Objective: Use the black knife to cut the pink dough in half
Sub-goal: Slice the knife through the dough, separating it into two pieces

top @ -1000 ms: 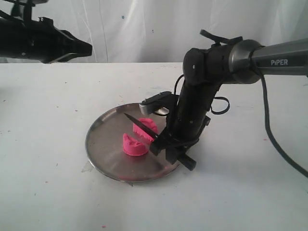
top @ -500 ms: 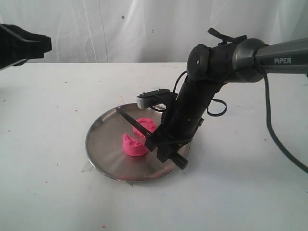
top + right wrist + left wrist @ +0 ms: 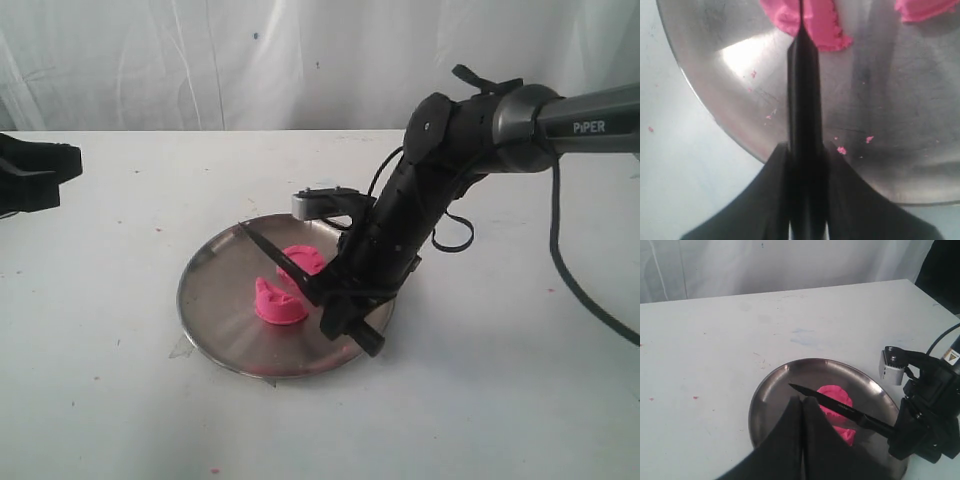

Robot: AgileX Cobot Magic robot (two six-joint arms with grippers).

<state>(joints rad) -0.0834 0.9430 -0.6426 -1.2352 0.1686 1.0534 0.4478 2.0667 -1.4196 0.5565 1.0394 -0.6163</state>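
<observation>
On the white table point(image 3: 120, 400), a round metal plate point(image 3: 215, 310) holds the pink dough point(image 3: 278, 303), already divided into two half-round pieces lying just apart: one toward the camera, the other point(image 3: 303, 259) behind it. A few pink crumbs point(image 3: 842, 149) lie scattered on the plate's bare surface. The black knife point(image 3: 275, 256) is clamped by its handle between the fingers of the right gripper point(image 3: 335, 300), over the right part of the plate. Its long axis is slanted: in the exterior view the handle end sits low at the right, and the pointed tip rises toward the upper left, passing over the dough. Whether the blade touches the dough cannot be told. The left gripper point(image 3: 35, 175) hangs well apart at the table's left edge, its fingers point(image 3: 790, 435) pressed together on nothing.
</observation>
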